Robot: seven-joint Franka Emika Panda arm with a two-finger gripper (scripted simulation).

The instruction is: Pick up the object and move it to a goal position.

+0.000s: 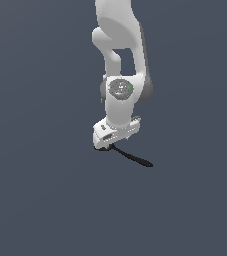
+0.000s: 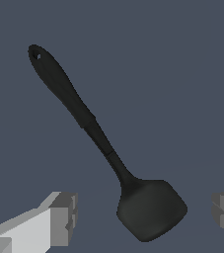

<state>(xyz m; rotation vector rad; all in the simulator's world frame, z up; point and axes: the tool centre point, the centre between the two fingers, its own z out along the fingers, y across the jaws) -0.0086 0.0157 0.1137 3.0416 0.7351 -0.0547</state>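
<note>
Wrist view shows the pincer [image 2: 142, 217] spread wide, empty, its fingers [image 2: 64, 220] flanking the black spatula's [image 2: 150, 210] blade at lower centre on the bench [image 2: 182, 74]. Grasp, lift and carry remain.

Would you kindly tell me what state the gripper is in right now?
Gripper: open, its fingers on either side of the black spatula's blade, not touching it.

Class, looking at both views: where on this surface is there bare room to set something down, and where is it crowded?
Only the black spatula-like utensil lies on the flat grey surface, under the white gripper. That spot is crowded: the fingers stand either side of its blade. All the surface around the utensil and gripper is bare on both exterior-view sides.
</note>
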